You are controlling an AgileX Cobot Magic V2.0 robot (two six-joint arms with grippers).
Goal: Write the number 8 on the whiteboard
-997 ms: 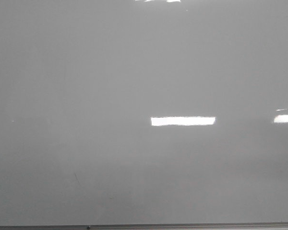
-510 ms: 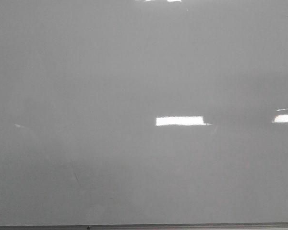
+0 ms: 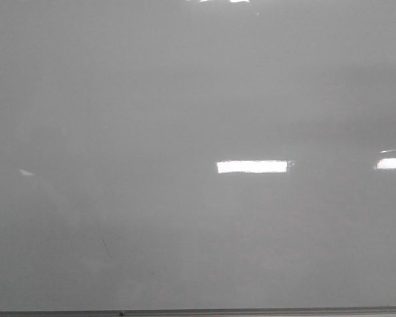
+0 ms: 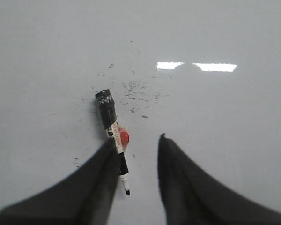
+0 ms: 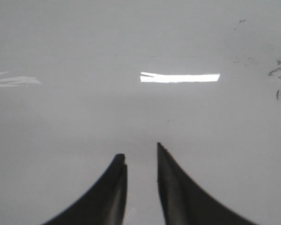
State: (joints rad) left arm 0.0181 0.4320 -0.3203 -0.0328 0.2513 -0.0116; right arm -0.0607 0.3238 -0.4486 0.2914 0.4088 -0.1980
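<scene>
The whiteboard fills the front view; neither gripper shows there. No number 8 shows in any view. In the left wrist view a black uncapped marker with a white label and a red spot lies flat on the whiteboard. My left gripper is open and empty just above the board. The marker's lower half runs along one finger, its tip in the gap between the jaws. My right gripper is open by a narrow gap, empty, over bare whiteboard.
The board's thin grey metal edge runs along the bottom of the front view. A faint scratch lies near it. Scattered black specks mark the board beyond the marker. More specks show in the right wrist view.
In the front view the bright light reflection has narrowed and shifted slightly right. A small pale patch has appeared at the left of the board.
</scene>
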